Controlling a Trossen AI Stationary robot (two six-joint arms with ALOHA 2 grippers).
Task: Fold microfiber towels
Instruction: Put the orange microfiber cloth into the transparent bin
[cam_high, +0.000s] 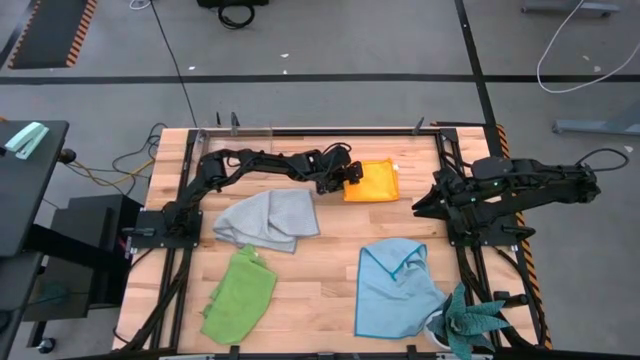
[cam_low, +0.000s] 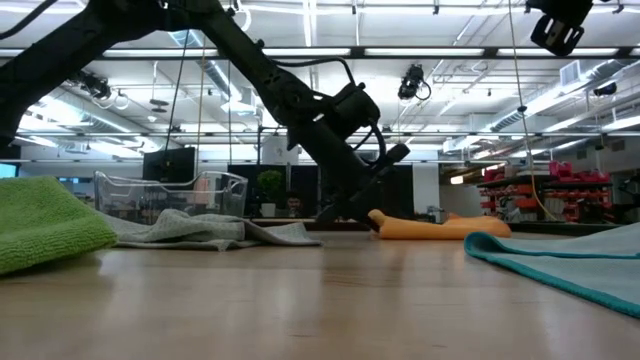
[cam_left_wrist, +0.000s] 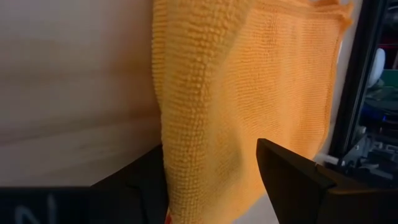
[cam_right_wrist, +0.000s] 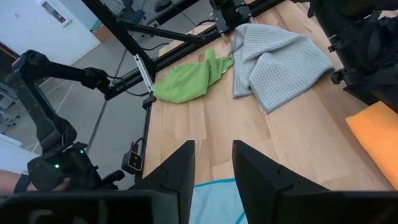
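Observation:
The orange-yellow towel (cam_high: 374, 183) lies folded flat at the table's far middle. My left gripper (cam_high: 347, 178) is open and low at the towel's left edge; in the left wrist view its fingers stand on either side of that edge (cam_left_wrist: 186, 180). The grey towel (cam_high: 268, 220) lies crumpled at centre left, the lime green towel (cam_high: 240, 293) at the near left, and the light blue towel (cam_high: 395, 288) at the near right with one corner turned over. My right gripper (cam_right_wrist: 212, 168) is open and empty, above the table's right side (cam_high: 420, 200). My left gripper has one finger (cam_left_wrist: 140, 186) beside the orange-yellow towel's left edge and the other finger (cam_left_wrist: 292, 171) over the cloth, coming slanting down from the table's left. I cannot tell whether either finger touches the towel. The towel lies flat on the table.
A teal spiky-leaved plant (cam_high: 468, 322) stands at the near right corner, beside the light blue towel. A clear plastic box (cam_low: 170, 190) shows in the low view behind the grey towel. Black frame rails (cam_high: 455, 215) run along the table's sides. Bare wood (cam_high: 330, 260) lies between the towels.

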